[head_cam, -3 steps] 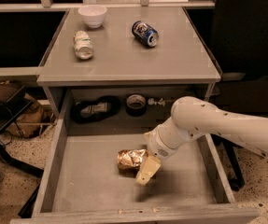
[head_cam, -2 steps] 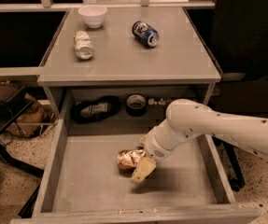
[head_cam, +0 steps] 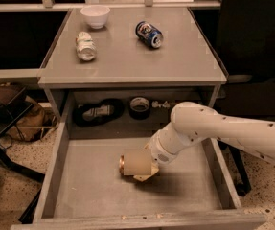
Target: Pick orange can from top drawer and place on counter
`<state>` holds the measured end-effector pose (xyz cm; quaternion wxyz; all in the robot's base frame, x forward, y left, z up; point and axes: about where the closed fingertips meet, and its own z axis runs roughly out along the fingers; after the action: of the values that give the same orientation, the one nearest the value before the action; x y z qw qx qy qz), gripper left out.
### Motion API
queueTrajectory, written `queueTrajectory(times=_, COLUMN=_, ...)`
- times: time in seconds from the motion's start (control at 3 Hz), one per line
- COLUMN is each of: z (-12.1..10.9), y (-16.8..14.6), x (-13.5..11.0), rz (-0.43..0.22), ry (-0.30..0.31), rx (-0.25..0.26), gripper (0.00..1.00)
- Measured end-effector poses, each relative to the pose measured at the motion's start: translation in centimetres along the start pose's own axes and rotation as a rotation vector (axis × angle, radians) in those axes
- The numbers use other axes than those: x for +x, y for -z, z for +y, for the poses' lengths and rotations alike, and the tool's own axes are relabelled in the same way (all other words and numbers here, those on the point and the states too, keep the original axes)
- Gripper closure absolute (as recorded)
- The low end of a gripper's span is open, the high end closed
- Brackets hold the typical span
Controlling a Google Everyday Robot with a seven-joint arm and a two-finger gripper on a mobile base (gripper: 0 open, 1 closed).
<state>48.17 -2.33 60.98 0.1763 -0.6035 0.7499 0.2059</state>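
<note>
The orange can (head_cam: 123, 163) lies on its side on the floor of the open top drawer (head_cam: 91, 193), near the middle. Only its golden left end shows. My gripper (head_cam: 142, 169) reaches in from the right on a white arm (head_cam: 209, 128), is closing on the can's right end. The can rests low on the drawer floor. The counter (head_cam: 127, 61) is the grey table top above the drawer.
On the counter lie a blue can (head_cam: 149, 34), a pale silver-green can (head_cam: 85, 45) and a white bowl (head_cam: 95, 15). Behind the drawer, under the counter, sit a black tape roll (head_cam: 139, 107) and a dark object (head_cam: 96, 112). Low drawer walls stand at both sides.
My gripper has moved slightly left and is now closing on the can's right end. The can has stayed in about the same place.
</note>
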Motion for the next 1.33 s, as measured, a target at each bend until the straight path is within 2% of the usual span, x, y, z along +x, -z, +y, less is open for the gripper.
queueTrajectory(times=0.33, z=0.3, y=4.1, x=-2.5, rz=0.034, ry=0.027, rx=0.025, gripper=0.88)
queueTrajectory(times=0.67, z=0.2, y=13.2, x=-7.6, rz=0.032, ry=0.084, rx=0.105, gripper=1.00)
queueTrajectory(times=1.0, z=-1.1, y=19.9, x=-11.3, rz=-0.032, ry=0.119, rx=0.158, gripper=1.00)
queueTrajectory(times=1.33, z=-2.1, y=22.9, x=-13.6, rz=-0.074, ry=0.143, rx=0.207, gripper=1.00)
